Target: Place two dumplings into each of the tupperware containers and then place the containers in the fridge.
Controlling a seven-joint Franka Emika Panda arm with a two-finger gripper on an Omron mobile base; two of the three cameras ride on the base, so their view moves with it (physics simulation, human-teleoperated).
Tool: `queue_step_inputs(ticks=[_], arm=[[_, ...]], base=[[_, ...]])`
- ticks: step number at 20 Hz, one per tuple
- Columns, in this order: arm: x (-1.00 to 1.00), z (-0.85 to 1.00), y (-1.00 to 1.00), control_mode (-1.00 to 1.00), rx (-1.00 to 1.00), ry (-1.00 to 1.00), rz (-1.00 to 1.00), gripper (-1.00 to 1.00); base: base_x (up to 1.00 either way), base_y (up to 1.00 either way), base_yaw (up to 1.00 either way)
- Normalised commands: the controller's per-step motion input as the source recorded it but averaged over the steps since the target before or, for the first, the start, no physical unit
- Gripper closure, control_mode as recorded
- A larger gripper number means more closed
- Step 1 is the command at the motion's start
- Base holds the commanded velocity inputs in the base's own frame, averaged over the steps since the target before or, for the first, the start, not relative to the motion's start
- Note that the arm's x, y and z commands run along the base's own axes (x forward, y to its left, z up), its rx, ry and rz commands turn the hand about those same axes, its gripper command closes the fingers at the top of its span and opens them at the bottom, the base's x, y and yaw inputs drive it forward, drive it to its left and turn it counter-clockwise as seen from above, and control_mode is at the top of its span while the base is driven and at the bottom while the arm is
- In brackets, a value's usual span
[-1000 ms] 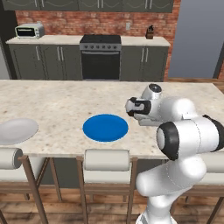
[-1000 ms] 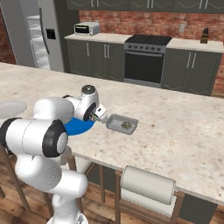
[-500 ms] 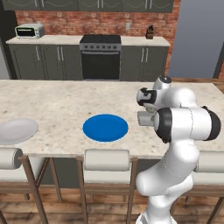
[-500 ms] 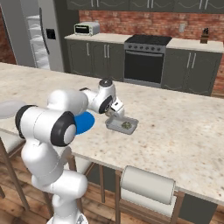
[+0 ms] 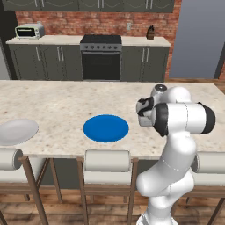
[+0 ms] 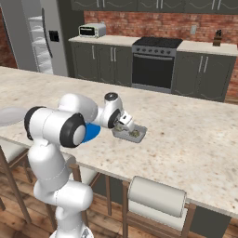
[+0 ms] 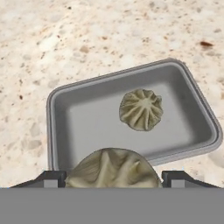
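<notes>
Up close, the gripper [image 7: 112, 181] is squeezing one dumpling [image 7: 111, 168] above the tupperware container [image 7: 61, 122], where another dumpling [image 7: 141, 110] is lying.

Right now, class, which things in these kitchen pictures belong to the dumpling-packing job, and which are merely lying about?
Belong to the job:
- shallow light-grey rectangular tupperware tray
- pleated pale dumpling lying inside it
- second dumpling held between the gripper's tips

Lying about:
- tall grey fridge
- round blue plate
- round white plate
- silver toaster oven
- black oven
</notes>
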Motion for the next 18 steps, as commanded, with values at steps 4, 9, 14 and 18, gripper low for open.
queue_step_inputs(ticks=[4, 9, 14, 18], arm=[[0.21, -0.1, -0.22, -1.0, 0.0, 0.0, 0.0, 1.0], [0.25, -0.14, -0.26, -1.0, -0.02, 0.01, 0.0, 1.0], [0.21, -0.31, -0.02, -1.0, -0.07, 0.0, -0.01, 1.0], [0.17, -0.35, 0.0, -1.0, -0.08, 0.0, -0.02, 1.0]], base=[[0.0, 0.0, 0.0], [0.0, 0.0, 0.0], [0.0, 0.0, 0.0], [0.0, 0.0, 0.0]])
